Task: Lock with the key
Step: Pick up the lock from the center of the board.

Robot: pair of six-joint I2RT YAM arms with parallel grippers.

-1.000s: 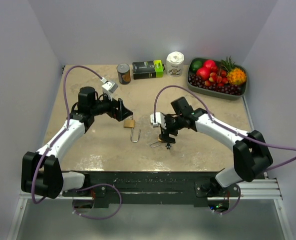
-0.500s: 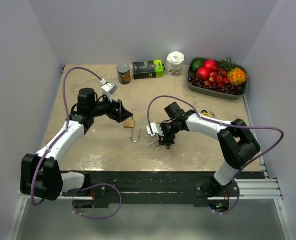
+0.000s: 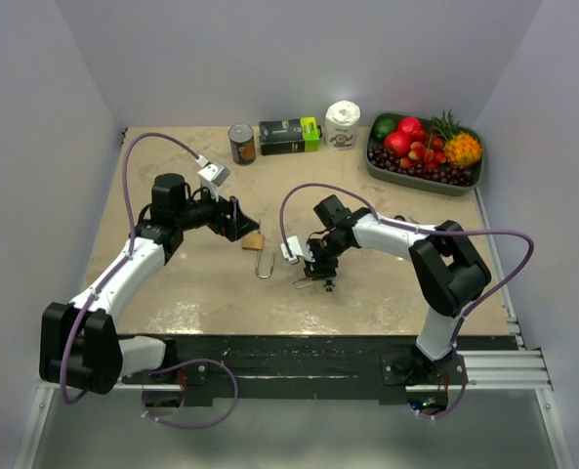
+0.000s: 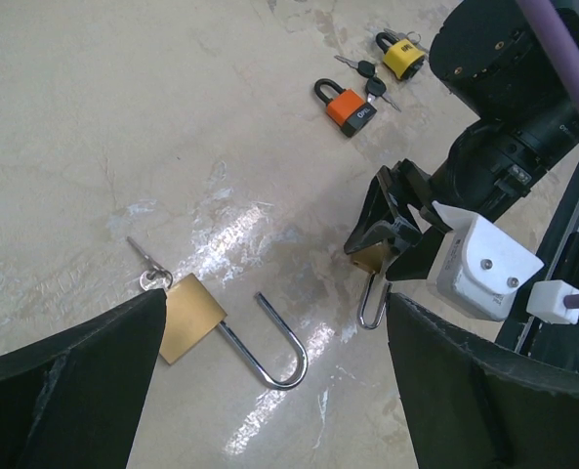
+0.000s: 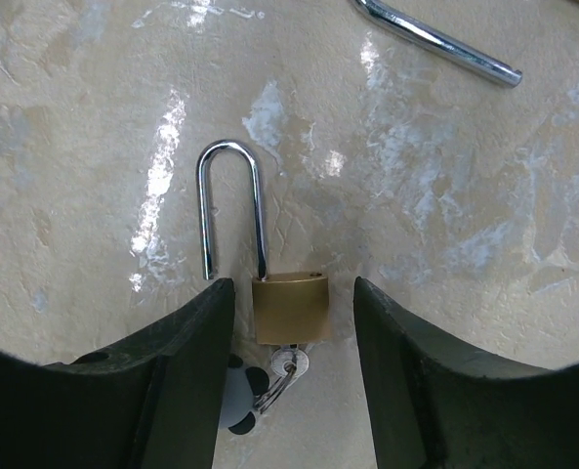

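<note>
My right gripper (image 5: 292, 286) is spread, its fingers flanking but not touching the small brass padlock with open steel shackle (image 5: 289, 308) at frame centre. The key ring (image 5: 281, 373) lies just below, with bare beige tabletop (image 5: 484, 215) around. My left gripper (image 4: 274, 298), also parted, hovers over a larger brass padlock (image 4: 191, 318) at lower left. An orange padlock (image 4: 349, 107) and a yellow padlock (image 4: 403, 57) lie close together, up top.

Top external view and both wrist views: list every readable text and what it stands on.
No text is legible.
Green-and-black box: print too small to read.
Can: label blurred.
Orange padlock: white mark, unreadable.
Small brass padlock: no marking seen.
</note>
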